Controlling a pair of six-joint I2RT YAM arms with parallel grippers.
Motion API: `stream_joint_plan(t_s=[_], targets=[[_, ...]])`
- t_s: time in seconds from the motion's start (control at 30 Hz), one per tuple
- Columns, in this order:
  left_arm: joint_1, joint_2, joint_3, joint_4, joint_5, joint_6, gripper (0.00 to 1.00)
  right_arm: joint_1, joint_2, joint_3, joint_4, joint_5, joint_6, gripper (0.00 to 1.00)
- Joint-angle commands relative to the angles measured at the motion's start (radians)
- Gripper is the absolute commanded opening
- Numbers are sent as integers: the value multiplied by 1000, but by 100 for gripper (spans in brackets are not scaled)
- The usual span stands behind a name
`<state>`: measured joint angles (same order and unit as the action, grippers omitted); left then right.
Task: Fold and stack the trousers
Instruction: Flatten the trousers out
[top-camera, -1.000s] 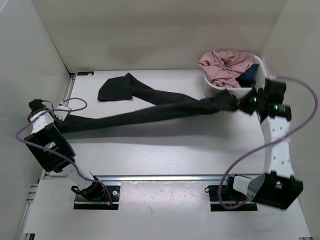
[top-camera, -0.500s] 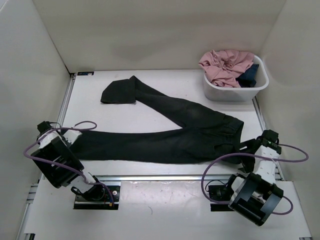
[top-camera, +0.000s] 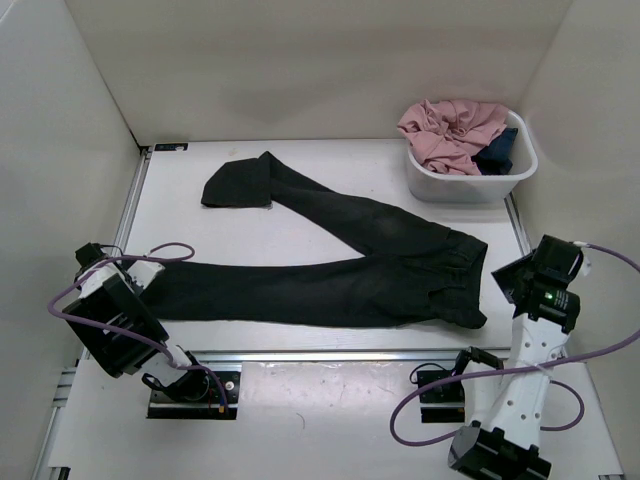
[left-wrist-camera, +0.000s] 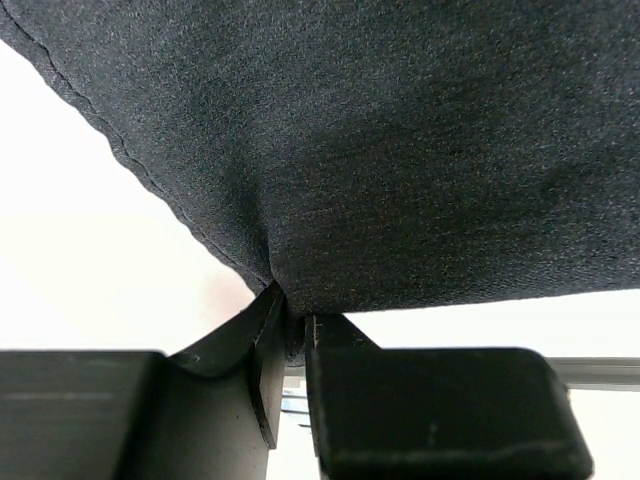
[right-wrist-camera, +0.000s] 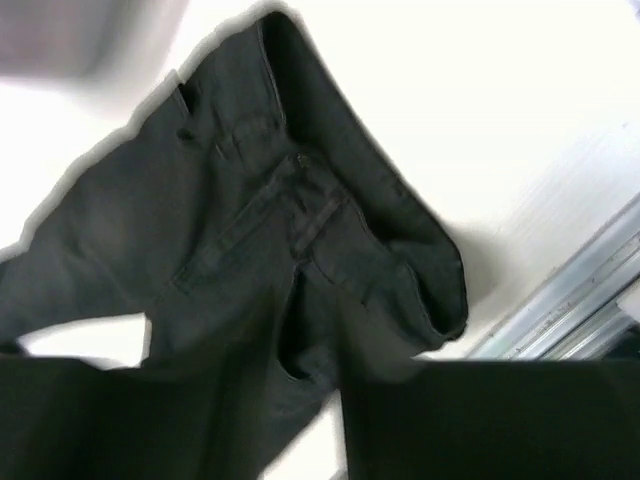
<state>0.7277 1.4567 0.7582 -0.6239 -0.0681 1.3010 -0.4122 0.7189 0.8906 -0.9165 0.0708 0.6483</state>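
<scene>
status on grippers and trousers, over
Left gripper shut on trousers cuff. Right gripper off the cloth, jaws unclear. Legs splayed flat, not folded. Nothing in the way.

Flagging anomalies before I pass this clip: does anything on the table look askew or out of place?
The trousers lie splayed in a V, not legs together, and the far leg's cuff is doubled over. The left claw pinches the near hem. Nothing spilled.
</scene>
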Motion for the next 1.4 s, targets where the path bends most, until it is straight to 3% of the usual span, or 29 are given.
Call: stream_joint_plan(t_s=[0.0, 0.07, 0.13, 0.23, 0.33, 0.4, 0.5, 0.73, 0.87, 1.0, 1.13, 1.3, 1.33, 1.37], targets=[[4, -35, -13, 0, 2, -3, 24, 32, 37, -152, -21, -168, 27, 24], [4, -35, -13, 0, 2, -12, 24, 90, 37, -209, 42, -206, 59, 18], [4, -35, -3, 0, 2, -12, 24, 136, 109, -225, 126, -195, 70, 8], [4, -24, -3, 0, 2, -22, 24, 182, 276, -225, 234, -178, 80, 0], [13, -6, 6, 0, 2, -22, 24, 182, 483, -216, 352, -206, 80, 0], [22, 17, 29, 0, 2, -22, 24, 182, 665, -150, 376, -106, 80, 0], [32, 53, 62, 0, -7, -31, 24, 182, 781, -43, 386, -17, 90, 0], [50, 100, 115, 9, -16, -31, 24, 171, 815, 77, 367, 81, 191, 0], [59, 110, 115, 9, -16, -31, 24, 113, 861, 87, 399, -12, 134, 0], [59, 87, 92, 9, -7, -22, 24, 139, 772, 131, 346, -69, -22, 0], [59, 68, 61, 9, -7, -22, 24, 148, 587, 75, 103, -52, -67, 57], [59, 59, 41, 9, -7, -32, 24, 148, 242, -105, -53, -82, 126, 60], [59, 59, 41, 9, -7, -32, 24, 148, 137, -129, -94, -82, 160, 56], [59, 59, 41, 9, -7, -32, 24, 148, 85, -175, -111, -92, 190, 36]])
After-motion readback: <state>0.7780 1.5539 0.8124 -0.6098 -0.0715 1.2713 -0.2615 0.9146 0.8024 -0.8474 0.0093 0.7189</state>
